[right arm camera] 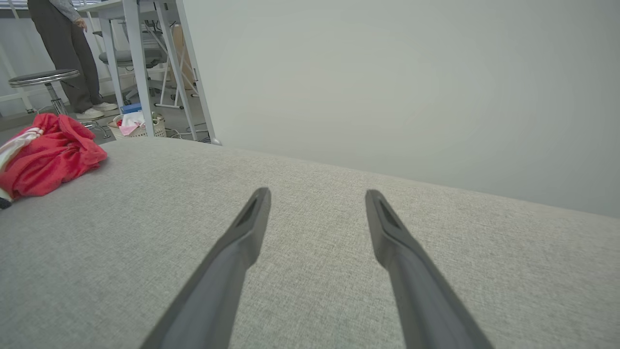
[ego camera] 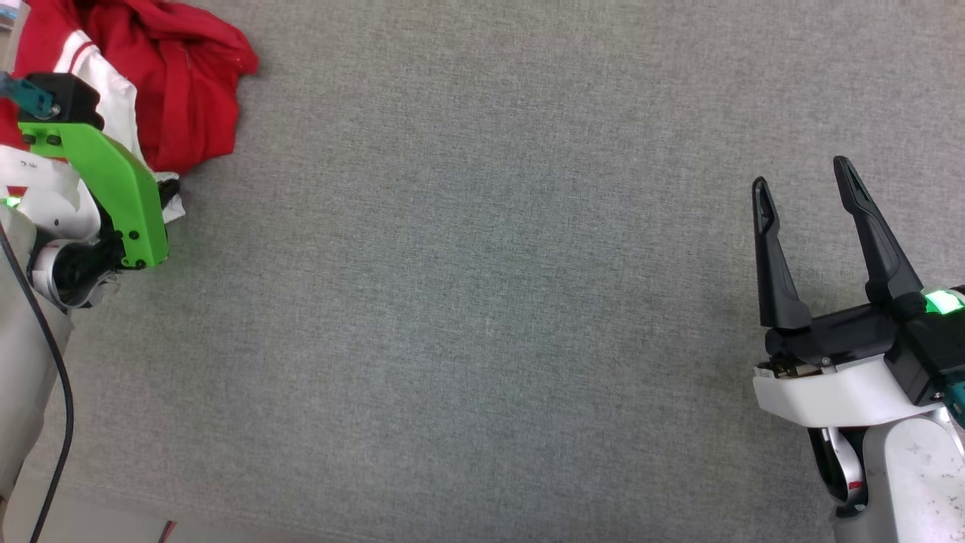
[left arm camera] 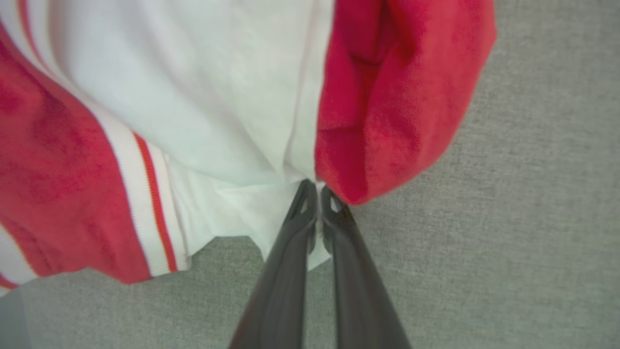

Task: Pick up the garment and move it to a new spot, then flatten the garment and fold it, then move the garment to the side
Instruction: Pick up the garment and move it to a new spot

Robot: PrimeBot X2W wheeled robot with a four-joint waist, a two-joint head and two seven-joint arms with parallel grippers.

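The garment [ego camera: 177,83] lies crumpled at the head view's top left corner, red with a white sleeve and striped trim. In the left wrist view the garment [left arm camera: 203,97] spreads across the upper half, and my left gripper [left arm camera: 317,191] is shut on a fold of its white cloth where it meets the red. In the head view that arm's green wrist cover [ego camera: 113,188] hides the fingers. My right gripper [ego camera: 803,177] stands open at the lower right over bare grey cloth. The right wrist view shows the right gripper [right arm camera: 317,196] open and the garment [right arm camera: 48,155] far left.
A grey fabric surface [ego camera: 482,302] spreads under everything. Beyond its far edge in the right wrist view stand a person [right arm camera: 68,48], a stool [right arm camera: 43,80], white table legs [right arm camera: 133,68] and a basket [right arm camera: 135,126]. A pale wall [right arm camera: 411,87] rises behind.
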